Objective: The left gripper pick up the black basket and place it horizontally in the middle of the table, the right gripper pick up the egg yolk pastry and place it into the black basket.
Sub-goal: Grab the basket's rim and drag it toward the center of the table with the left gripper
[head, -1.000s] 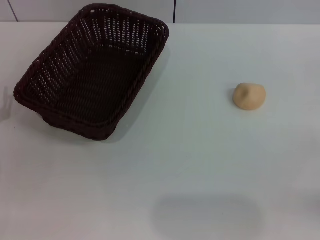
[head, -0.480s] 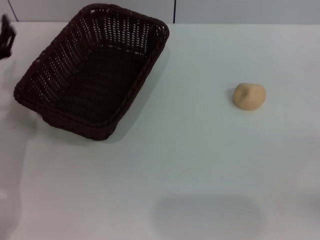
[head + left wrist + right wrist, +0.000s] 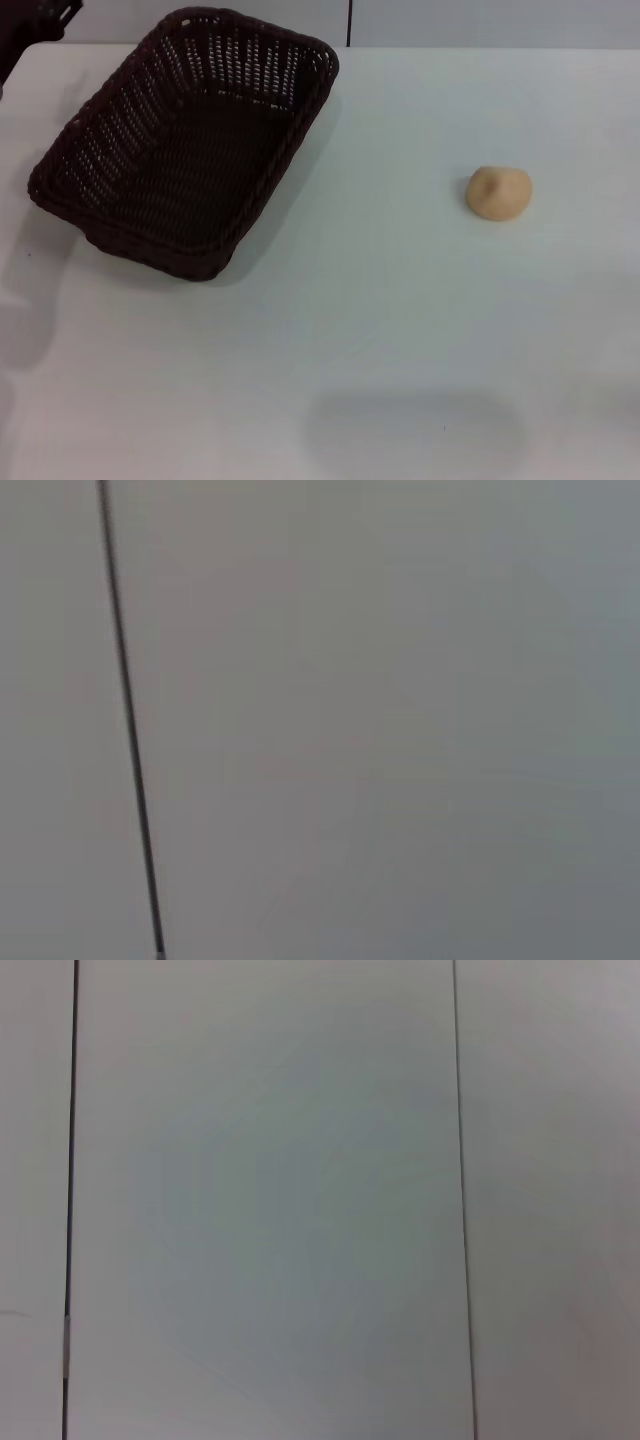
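Two task objects are sitting untouched on the tabletop (image 3: 400,330) — neither step is looking done. The black basket (image 3: 185,140) is resting at the far left of the head view, angled diagonally with one short end pointing toward the far edge, open side up and empty. The egg yolk pastry (image 3: 498,192) is lying well apart from it on the right side, alone on the bare white surface.

A dark shape is showing at the far-left top corner of the head view, just beside the basket's far end; I am judging it to be the left claw (image 3: 45,18) on approach. Whether its fingers are spread or pressed together I cannot tell — too little of it is showing. It is not touching the basket. The right claw is not appearing in any view.

Both wrist views are showing only pale flat panels with thin dark seams.

Remaining, by my judgement: grasping the basket, setting it level at the centre, then moving the pastry into it.

No brands, labels or writing are readable anywhere.
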### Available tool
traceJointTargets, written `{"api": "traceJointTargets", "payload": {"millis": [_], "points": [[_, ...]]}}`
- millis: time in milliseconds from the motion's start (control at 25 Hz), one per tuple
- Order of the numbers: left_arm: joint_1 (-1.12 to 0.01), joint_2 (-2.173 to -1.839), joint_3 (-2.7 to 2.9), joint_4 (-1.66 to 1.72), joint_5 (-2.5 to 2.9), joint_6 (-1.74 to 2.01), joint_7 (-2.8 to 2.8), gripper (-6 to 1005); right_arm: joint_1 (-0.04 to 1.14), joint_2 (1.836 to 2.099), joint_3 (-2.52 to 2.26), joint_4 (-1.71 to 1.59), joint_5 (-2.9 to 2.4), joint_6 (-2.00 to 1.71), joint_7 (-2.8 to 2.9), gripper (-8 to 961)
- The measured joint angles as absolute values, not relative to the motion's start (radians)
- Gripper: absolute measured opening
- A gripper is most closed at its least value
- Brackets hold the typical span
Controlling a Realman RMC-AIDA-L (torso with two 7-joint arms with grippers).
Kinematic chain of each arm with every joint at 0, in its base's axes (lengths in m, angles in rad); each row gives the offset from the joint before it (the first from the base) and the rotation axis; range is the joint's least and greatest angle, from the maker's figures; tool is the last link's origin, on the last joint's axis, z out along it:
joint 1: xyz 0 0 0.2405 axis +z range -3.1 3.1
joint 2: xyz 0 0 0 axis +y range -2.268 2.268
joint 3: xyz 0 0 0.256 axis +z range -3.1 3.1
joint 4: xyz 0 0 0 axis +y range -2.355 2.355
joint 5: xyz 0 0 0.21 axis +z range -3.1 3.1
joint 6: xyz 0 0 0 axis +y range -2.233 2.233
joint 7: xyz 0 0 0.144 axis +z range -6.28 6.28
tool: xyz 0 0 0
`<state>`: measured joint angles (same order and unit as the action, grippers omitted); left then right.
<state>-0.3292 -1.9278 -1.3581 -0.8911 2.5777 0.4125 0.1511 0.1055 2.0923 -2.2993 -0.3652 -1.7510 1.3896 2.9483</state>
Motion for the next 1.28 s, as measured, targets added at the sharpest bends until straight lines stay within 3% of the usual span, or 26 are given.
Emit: {"api": "traceJointTargets", "payload": {"millis": [120, 360, 480, 520, 720, 1280], "points": [[-0.278, -1.932, -1.456, -1.151, 2.7, 0.088, 0.156, 779, 0.106, 2.092, -2.299, -0.368, -1.751, 1.389, 2.948, 729], [-0.291, -1.934, -1.544, -1.385, 2.717, -0.329, 0.197, 776, 0.111, 2.092, -2.299, -0.37, -1.75, 1.387, 2.948, 730], [-0.339, -1.974, -1.625, -1.474, 2.714, -0.567, 0.31, 774, 0.114, 2.092, -2.299, -0.37, -1.75, 1.381, 2.948, 730], [-0.391, -2.014, -1.703, -1.507, 2.714, -0.734, 0.399, 774, 0.114, 2.092, -2.3, -0.37, -1.75, 1.376, 2.948, 730], [-0.522, -2.063, -1.842, -1.523, 2.714, -1.052, 0.523, 770, 0.113, 2.092, -2.302, -0.37, -1.75, 1.374, 2.948, 730], [-0.661, -2.064, -1.815, -1.358, 2.885, -1.077, 0.498, 757, 0.105, 2.092, -2.315, -0.371, -1.751, 1.373, 2.948, 729]]}}
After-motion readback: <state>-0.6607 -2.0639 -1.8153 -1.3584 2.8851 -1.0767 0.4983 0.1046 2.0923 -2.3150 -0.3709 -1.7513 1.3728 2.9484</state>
